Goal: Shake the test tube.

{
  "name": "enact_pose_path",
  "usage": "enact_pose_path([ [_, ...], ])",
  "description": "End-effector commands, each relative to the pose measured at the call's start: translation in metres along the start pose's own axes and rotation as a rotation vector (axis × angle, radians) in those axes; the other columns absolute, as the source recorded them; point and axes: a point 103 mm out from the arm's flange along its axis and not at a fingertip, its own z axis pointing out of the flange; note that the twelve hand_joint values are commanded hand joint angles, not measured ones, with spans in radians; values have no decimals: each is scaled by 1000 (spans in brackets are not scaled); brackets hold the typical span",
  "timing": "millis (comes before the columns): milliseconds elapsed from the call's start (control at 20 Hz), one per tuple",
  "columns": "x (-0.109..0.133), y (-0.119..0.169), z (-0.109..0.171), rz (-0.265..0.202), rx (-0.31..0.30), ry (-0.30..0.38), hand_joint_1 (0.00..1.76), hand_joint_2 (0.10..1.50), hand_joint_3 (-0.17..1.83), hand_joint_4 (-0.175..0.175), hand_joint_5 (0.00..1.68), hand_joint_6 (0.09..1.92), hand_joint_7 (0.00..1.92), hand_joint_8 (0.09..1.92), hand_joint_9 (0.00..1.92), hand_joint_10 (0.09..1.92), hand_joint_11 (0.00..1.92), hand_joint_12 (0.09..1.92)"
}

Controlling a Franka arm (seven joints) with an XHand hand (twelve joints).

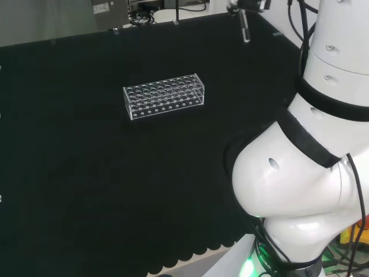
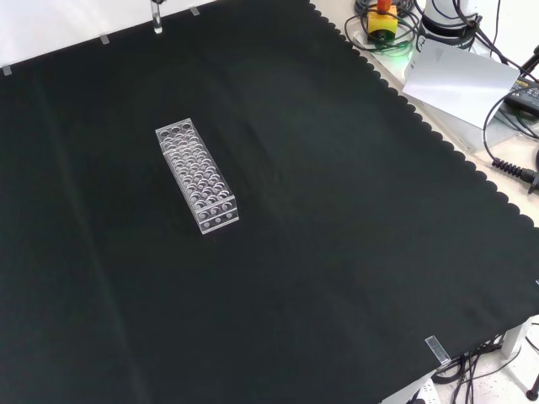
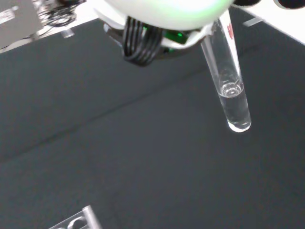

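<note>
Aloft, test tube (image 3: 230, 81) with a little clear liquid, hand (image 1: 249, 4) grip unclear, rack (image 1: 165, 96) empty

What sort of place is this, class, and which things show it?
Probably a robotics lab set up for chemistry handling: a clear test tube rack on black cloth, a test tube holding clear liquid, and a white robot arm.

Only the clear rack (image 1: 165, 96) interrupts the open black cloth (image 1: 86, 190).

Black cloth (image 2: 337, 252), scalloped edge. Rack (image 1: 165, 96): clear, dotted with rows of round holes. Test tube (image 3: 228, 90): clear glass, clear liquid in its rounded end, red marking near the white hand (image 3: 162, 9).
</note>
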Motion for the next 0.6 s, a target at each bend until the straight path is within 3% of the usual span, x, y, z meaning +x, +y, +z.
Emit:
enact_pose_path([
  [50, 2, 0, 5, 1, 6, 15, 1221, 682, 596, -175, 1307, 573, 1713, 486, 1613, 479, 1161, 928],
  [600, 79, -15, 42, -115, 79, 112, 1221, 682, 596, -175, 1307, 573, 1713, 487, 1613, 480, 1160, 929],
])
